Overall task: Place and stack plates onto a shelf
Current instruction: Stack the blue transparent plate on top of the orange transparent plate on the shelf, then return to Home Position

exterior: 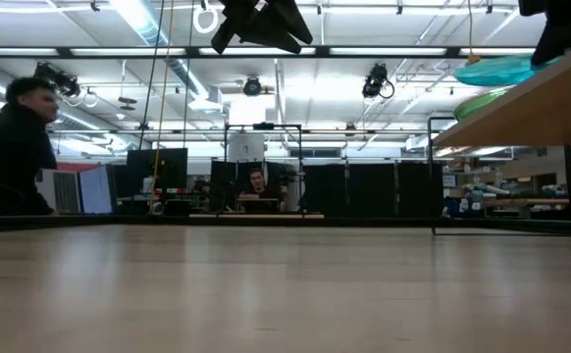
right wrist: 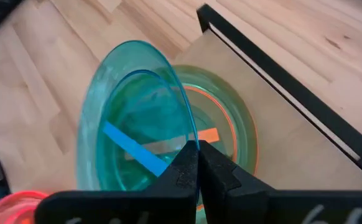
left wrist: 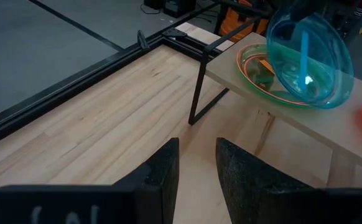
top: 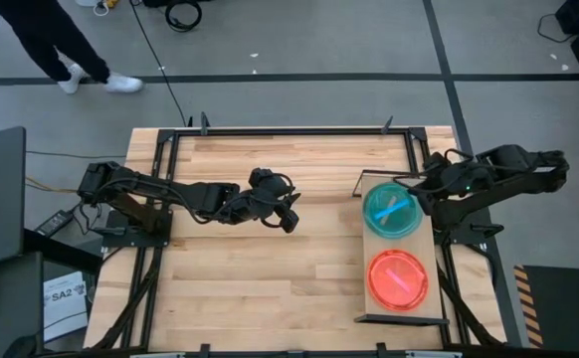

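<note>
Teal-blue plate (right wrist: 131, 124): held tilted by its rim in the right gripper (right wrist: 196, 163), whose fingers were pinched shut on the edge; it hung just over a green plate (right wrist: 231, 124) lying on the shelf (top: 421, 247) at its far end, with an orange rim showing on top of the green one.

Orange-red plate (top: 398, 278): lay flat on the near end of the same shelf, apart from the teal-blue plate.

Shelf: light-wood board on a thin black frame, standing on the right side of the worktop (top: 270, 268).

Left gripper (top: 288, 214): hovered over the middle of the worktop, well apart from the shelf, fingers (left wrist: 162, 171) parted with a narrow gap and holding nothing.

Person (exterior: 16, 147): stood in the room beyond the worktop.
</note>
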`<act>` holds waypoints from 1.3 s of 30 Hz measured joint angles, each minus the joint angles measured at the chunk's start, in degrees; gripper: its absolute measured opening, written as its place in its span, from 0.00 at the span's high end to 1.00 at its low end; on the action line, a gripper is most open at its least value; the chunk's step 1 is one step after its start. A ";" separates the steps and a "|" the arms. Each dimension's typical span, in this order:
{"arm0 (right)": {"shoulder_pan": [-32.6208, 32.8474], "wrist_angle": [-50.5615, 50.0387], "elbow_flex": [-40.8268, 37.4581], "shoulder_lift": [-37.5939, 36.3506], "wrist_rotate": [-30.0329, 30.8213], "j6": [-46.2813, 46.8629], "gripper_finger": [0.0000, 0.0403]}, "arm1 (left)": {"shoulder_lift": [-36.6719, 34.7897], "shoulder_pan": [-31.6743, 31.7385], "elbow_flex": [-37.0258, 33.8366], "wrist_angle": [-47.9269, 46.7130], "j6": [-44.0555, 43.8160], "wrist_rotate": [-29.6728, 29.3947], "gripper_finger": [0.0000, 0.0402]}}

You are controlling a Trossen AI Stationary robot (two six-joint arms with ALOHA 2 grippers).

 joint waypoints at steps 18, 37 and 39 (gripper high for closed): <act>-0.01 0.14 -2.52 0.02 -1.49 0.00 0.96 | -0.09 0.00 0.00 0.01 0.07 -0.01 0.72; -0.02 0.10 -2.59 0.02 0.47 -0.16 0.73 | -0.09 -0.02 0.00 0.01 0.11 0.00 0.72; 0.00 0.10 -2.59 0.02 0.48 -1.07 0.70 | -0.09 -0.02 0.00 0.01 0.11 0.00 0.72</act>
